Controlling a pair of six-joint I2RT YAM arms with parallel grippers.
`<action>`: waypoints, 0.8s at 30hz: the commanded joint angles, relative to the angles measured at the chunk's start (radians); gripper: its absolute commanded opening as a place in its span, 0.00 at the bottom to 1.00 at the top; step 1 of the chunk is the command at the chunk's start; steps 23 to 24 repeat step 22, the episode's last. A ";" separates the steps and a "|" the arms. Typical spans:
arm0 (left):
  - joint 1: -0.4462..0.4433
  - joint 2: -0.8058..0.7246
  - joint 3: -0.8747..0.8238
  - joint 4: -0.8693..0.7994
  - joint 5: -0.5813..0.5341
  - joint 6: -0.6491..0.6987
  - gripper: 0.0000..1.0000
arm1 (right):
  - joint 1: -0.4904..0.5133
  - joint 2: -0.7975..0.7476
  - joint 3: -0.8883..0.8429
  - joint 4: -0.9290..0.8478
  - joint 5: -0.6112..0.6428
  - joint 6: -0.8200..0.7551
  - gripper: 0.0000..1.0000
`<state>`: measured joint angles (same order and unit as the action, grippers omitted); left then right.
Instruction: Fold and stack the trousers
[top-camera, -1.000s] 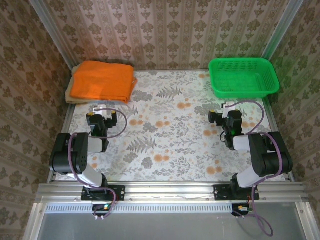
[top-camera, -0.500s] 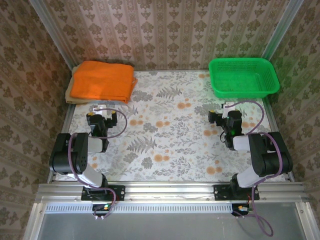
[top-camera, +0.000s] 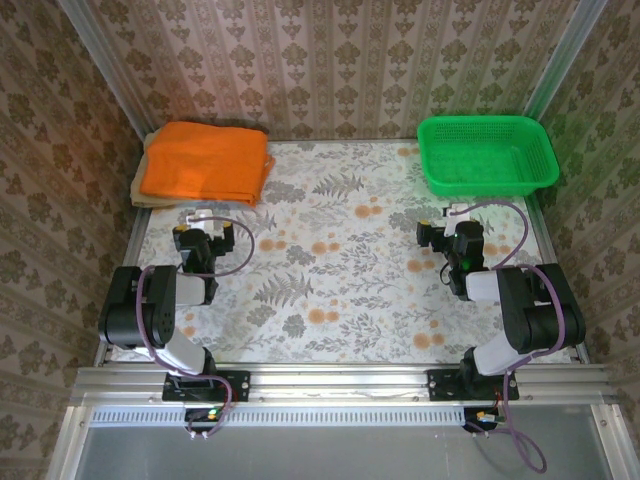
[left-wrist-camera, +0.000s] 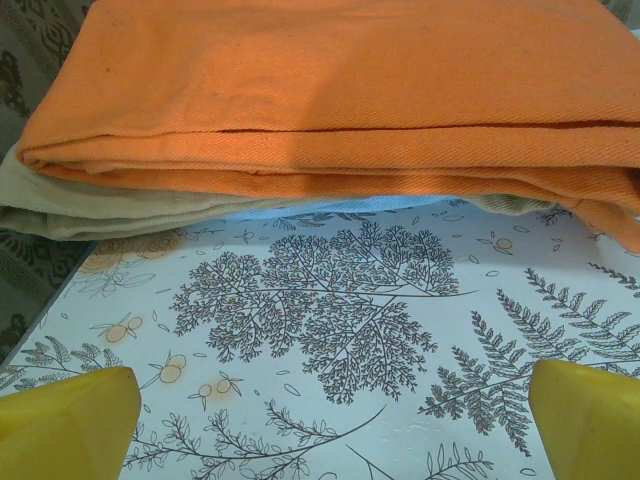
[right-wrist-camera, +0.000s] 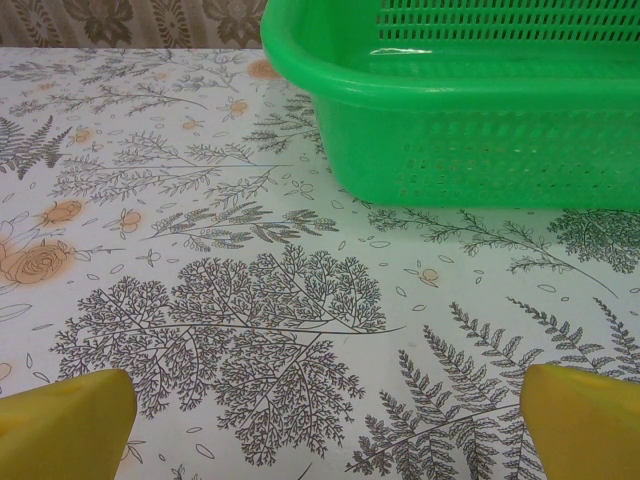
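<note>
Nothing has visibly changed over the last second. Seen from above, the left arm (top-camera: 160, 300) and the right arm (top-camera: 520, 305) hold the same pose, with both sets of jaws as wide apart as before. The folded orange trousers (top-camera: 205, 160) and the green basket (top-camera: 480, 122) have not shifted on the worktop (top-camera: 340, 270).

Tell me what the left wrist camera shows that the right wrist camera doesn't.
Left wrist: folded bright orange fabric trousers lying on a folded beige cloth, with a light blue sliver underneath. Right wrist: a green perforated plastic basket. Both: the fern-patterned table in front, and an open, empty gripper with yellow fingertips wide apart, the left gripper and the right gripper.
</note>
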<state>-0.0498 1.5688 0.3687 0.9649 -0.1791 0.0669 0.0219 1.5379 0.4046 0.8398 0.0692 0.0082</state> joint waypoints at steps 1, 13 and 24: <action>0.003 -0.010 0.009 -0.010 0.012 -0.018 1.00 | 0.000 -0.007 0.005 0.013 -0.002 0.017 1.00; -0.001 -0.010 0.014 -0.018 0.061 0.007 1.00 | 0.000 -0.006 0.005 0.013 -0.002 0.016 1.00; 0.016 -0.012 0.018 -0.032 0.089 -0.009 1.00 | 0.000 -0.006 0.005 0.013 -0.002 0.017 1.00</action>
